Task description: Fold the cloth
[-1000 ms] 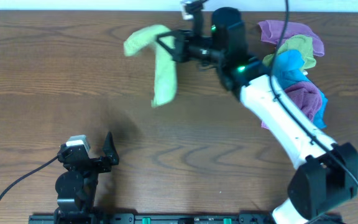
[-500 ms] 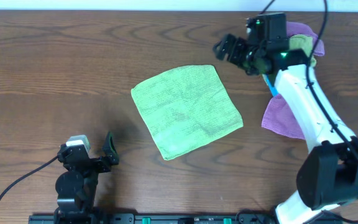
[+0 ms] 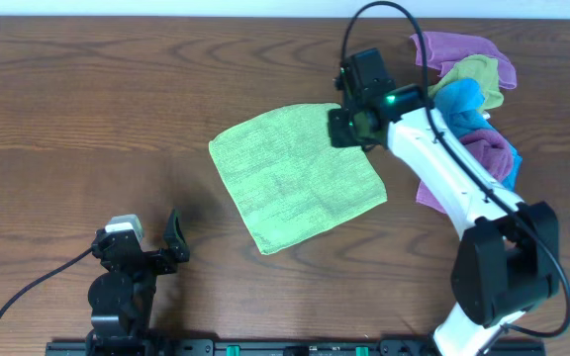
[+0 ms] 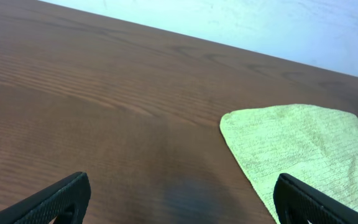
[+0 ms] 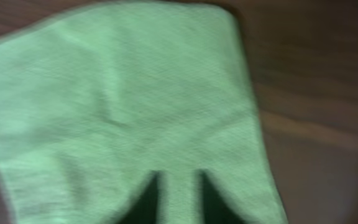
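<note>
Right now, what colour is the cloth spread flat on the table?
Light green cloth, no pattern; overhead view shows it best.

A dark brown wood-grain counter (image 3: 87,119) filled the view, lit evenly, with a plain white wall (image 4: 260,25) rising just behind its far edge.

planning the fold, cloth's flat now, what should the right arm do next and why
Probably lower the right gripper onto the green cloth at its far right corner and pinch it. The cloth lies flat and unfolded, the fingers sit slightly apart above it near that corner, and the left gripper is parked away, open.
</note>
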